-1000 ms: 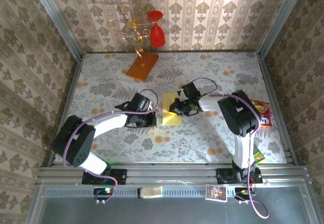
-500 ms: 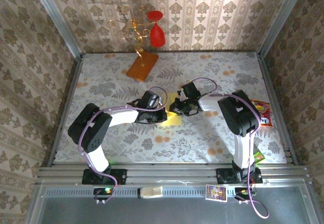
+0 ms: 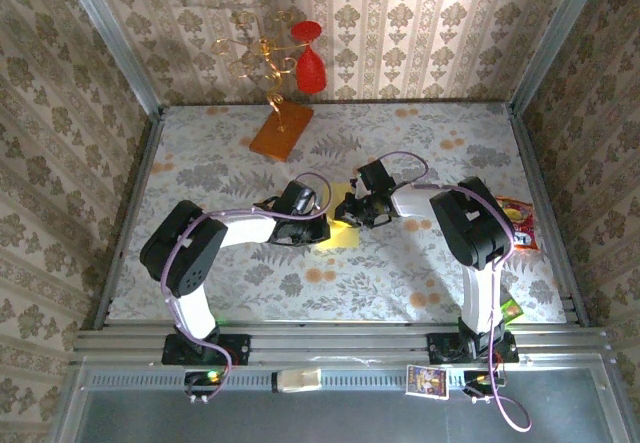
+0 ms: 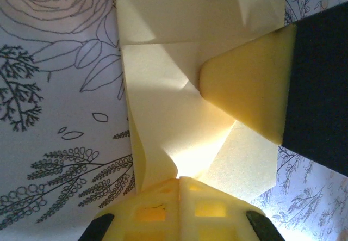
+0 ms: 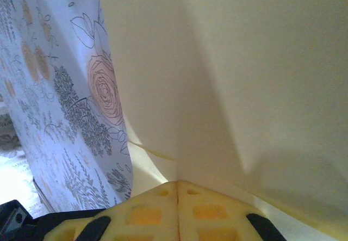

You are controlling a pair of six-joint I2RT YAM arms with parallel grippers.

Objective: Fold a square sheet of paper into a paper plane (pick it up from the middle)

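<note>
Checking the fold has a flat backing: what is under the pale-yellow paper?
The floral-printed tablecloth shows beside the creased pale-yellow paper sheet, along its left edge in the left wrist view. What lies directly beneath the sheet is covered and cannot be seen.

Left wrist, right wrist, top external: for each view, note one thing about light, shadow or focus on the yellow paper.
Left wrist view: glare at the lower middle of the square sheet of paper, grey shadow higher up. Right wrist view: paper close and soft, shadowed lower right; tablecloth washed out lower left. Top external view: even light, paper a bright sliver.
</note>
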